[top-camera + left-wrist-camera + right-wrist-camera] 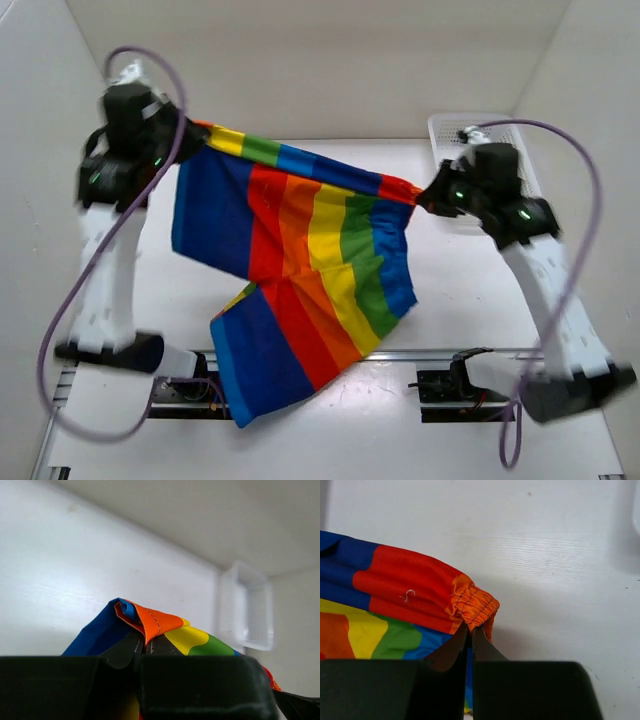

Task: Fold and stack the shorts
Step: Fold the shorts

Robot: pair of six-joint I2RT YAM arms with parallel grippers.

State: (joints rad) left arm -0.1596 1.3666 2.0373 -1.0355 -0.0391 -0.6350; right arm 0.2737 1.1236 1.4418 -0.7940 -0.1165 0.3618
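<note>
The rainbow-striped shorts (pixel 300 250) hang stretched in the air between my two grippers, their lower legs drooping toward the near table edge. My left gripper (pixel 190 128) is shut on one corner of the shorts, the orange hem (pixel 152 622) pinched between its fingers (pixel 142 647). My right gripper (pixel 425 195) is shut on the other corner, the gathered orange waistband (pixel 472 605) clamped at its fingertips (pixel 471 632). A dark blue panel (pixel 210 215) faces the top camera on the left.
A white mesh basket (pixel 470 135) stands at the back right behind the right arm; it also shows in the left wrist view (pixel 247 607). White walls enclose the table. A metal rail (pixel 420 355) with the arm bases runs along the near edge.
</note>
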